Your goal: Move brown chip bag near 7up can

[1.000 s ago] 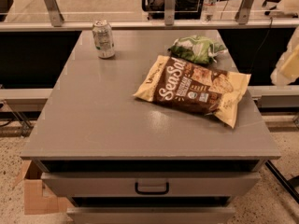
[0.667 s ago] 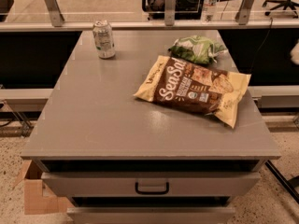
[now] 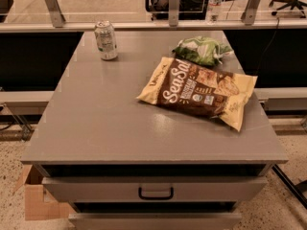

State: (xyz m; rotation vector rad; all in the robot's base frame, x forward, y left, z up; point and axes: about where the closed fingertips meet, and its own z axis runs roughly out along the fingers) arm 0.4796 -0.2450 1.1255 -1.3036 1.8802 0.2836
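The brown chip bag [image 3: 197, 91] lies flat on the right half of the grey table top [image 3: 105, 123], its white "Sea Salt" lettering facing up. The 7up can [image 3: 106, 40] stands upright near the table's far left corner, well apart from the bag. The gripper is out of view in the camera view.
A smaller green and white bag [image 3: 201, 50] lies just behind the brown bag. A clear plastic bottle [image 3: 215, 1] stands beyond the table past a rail. A drawer with a dark handle [image 3: 156, 193] is below the top. A cardboard box [image 3: 36, 200] sits on the floor at the left.
A pale shape at the right edge, seen earlier, has withdrawn out of view. The bags and the can have not moved.
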